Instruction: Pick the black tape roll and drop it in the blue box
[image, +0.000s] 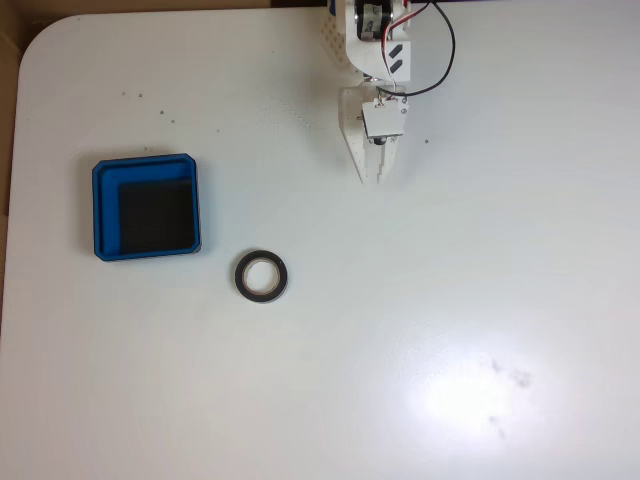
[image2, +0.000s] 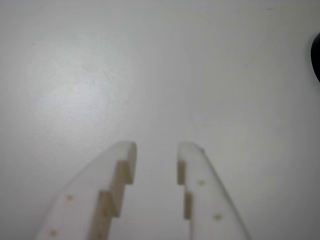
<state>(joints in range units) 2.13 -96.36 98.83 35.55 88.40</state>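
Up close in the wrist view, the gripper (image2: 156, 150) hangs over bare white table (image2: 100, 75), its two stepped white fingers (image2: 117, 172) apart with a clear gap between them and nothing in it. A dark sliver at the right edge of that view may be the roll, though too little shows to be sure.

Out to the fixed view: the gripper (image: 373, 176) points down the picture from the arm (image: 375, 40) at the top edge, tips clear of everything. The roll (image: 262, 276) lies flat on the table, well apart from the tips, lower and to the left in this view. It is a black ring with a pale core and an open centre. Just beyond it, up and to the left, sits the box (image: 146, 164), blue rim and black floor, near the roll but not touching it. The box is empty.

How will the roll handle? Likely light and stiff, a wound ring that keeps its shape under a squeeze. Its outer face looks smooth, so a grip across the full width could slip. The better hold is probably one finger down through the open centre and the other outside, pinching the wall. Lying flat, it offers little height, so the tips must come low to the table.

The pick is not yet begun.
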